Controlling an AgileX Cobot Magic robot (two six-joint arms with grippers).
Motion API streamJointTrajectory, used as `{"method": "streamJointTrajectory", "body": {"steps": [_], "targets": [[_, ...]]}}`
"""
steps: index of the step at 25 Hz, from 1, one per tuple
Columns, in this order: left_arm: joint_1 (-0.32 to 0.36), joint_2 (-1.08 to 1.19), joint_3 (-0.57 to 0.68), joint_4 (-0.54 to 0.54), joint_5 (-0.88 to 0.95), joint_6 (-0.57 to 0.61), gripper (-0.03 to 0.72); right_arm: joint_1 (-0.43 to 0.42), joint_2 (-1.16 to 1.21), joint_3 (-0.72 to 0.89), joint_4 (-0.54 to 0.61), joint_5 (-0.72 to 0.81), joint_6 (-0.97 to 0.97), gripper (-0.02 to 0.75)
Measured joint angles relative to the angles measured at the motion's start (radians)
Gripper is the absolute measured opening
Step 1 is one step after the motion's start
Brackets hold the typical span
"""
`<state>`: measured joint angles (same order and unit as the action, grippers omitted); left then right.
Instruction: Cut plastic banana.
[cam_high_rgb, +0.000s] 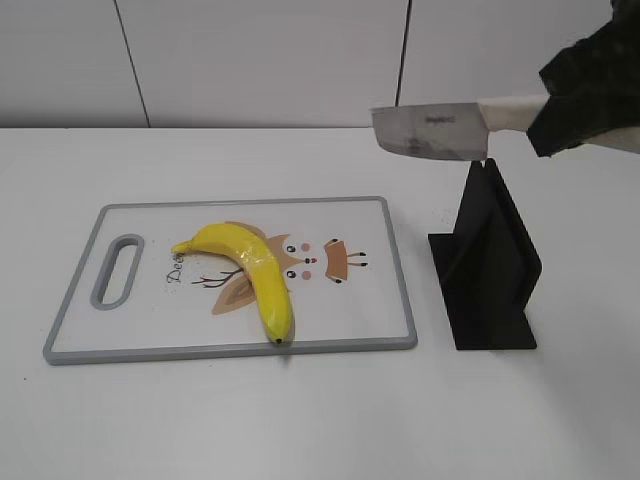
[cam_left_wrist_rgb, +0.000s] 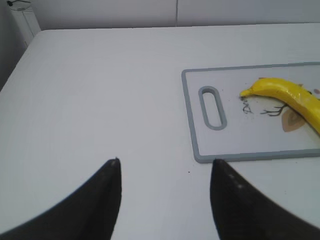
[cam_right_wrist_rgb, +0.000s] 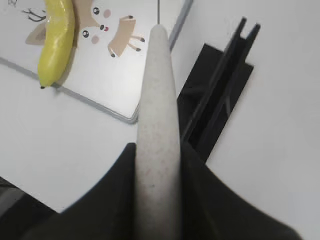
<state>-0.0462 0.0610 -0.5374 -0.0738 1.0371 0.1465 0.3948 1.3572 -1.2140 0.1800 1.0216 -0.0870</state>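
A yellow plastic banana (cam_high_rgb: 252, 272) lies on a white cutting board (cam_high_rgb: 370, 320) with a grey rim and a deer drawing. It also shows in the left wrist view (cam_left_wrist_rgb: 292, 98) and the right wrist view (cam_right_wrist_rgb: 57, 40). My right gripper (cam_high_rgb: 560, 115) is shut on the white handle (cam_right_wrist_rgb: 157, 145) of a knife (cam_high_rgb: 430, 134). It holds the knife in the air above the black knife stand (cam_high_rgb: 490, 265), right of the board. My left gripper (cam_left_wrist_rgb: 165, 162) is open and empty over bare table, left of the board's near corner (cam_left_wrist_rgb: 200, 156). It is out of the exterior view.
The black knife stand also shows in the right wrist view (cam_right_wrist_rgb: 220, 100), under the knife. The board has a grey handle slot (cam_high_rgb: 117, 270) at its left end. A white wall stands behind the table.
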Motion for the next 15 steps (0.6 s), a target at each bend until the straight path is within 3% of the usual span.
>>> {"method": "streamJointTrajectory", "body": {"steps": [8,11,15], "targets": [[0.000,0.288,-0.085,-0.156,-0.088,0.260,0.533,-0.003,0.011,0.000,0.087,-0.122,-0.490,0.176],[0.000,0.401,-0.135,-0.253,-0.114,0.384,0.533,-0.035,0.049,0.000,0.264,-0.124,-0.689,0.176],[0.000,0.553,-0.223,-0.366,-0.110,0.578,0.533,-0.136,0.107,0.000,0.616,-0.061,-1.037,0.176]]}}
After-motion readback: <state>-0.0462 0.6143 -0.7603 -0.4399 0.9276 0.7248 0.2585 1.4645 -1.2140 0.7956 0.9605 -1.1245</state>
